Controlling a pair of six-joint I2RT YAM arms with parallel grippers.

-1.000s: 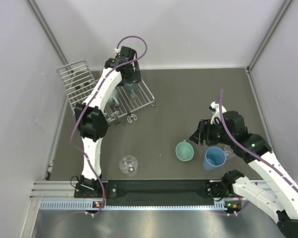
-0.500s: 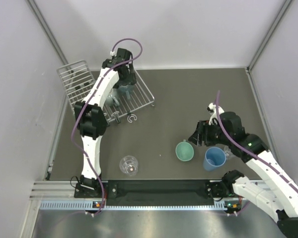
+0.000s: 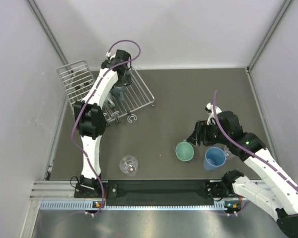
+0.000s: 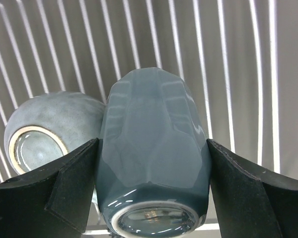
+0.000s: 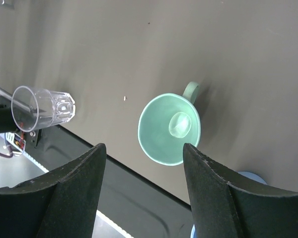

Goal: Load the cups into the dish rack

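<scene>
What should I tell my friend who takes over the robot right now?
Left gripper: jaws closed on the blue-grey cup, upside down over the dish rack, beside a round grey mug already there.
Right gripper: jaws open, above the mint-green mug, holding nothing.
Done: two cups at the rack.
Left: release that cup; then the mint-green mug, blue tumbler and clear glass, all on the table.

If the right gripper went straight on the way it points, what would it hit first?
The mint mug. It stands upright on the table, ahead of the open right gripper and slightly off-centre in the wrist view. Nothing shows in between, though depth is unclear.
</scene>
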